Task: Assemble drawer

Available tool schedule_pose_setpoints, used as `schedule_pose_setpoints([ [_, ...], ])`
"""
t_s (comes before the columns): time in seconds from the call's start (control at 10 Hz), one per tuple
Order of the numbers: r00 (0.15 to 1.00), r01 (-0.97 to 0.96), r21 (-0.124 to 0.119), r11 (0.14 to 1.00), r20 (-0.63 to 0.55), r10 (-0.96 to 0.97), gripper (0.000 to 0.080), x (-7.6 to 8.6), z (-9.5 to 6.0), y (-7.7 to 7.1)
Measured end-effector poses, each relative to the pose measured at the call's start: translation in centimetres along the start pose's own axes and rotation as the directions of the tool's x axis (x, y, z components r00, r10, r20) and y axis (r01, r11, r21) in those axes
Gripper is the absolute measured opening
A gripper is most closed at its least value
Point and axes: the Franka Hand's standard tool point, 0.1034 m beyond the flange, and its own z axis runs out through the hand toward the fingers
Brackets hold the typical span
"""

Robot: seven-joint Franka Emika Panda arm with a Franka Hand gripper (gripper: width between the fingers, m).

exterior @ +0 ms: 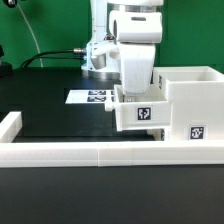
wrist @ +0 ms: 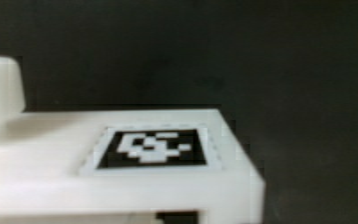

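Exterior view, frame centre: end effector apparently grips the drawer, though its opening is hidden, aligning it beside the housing for insertion.

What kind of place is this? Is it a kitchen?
Probably a robot test lab, not a kitchen. A white robot arm's gripper sits over a small drawer with a code tag, beside a housing on a black table with white border rails.
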Motion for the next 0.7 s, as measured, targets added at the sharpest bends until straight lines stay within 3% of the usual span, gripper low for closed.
schedule_pose_setpoints([
  [0.5, 0.999, 0.034, 0.000, 0.999, 0.000, -0.034, 0.0044, 0.00, 0.02, 0.00],
  [0.7, 0.989, 0.147, -0.024, 0.989, 0.008, -0.147, 0.0044, 0.46, 0.06, 0.41],
])
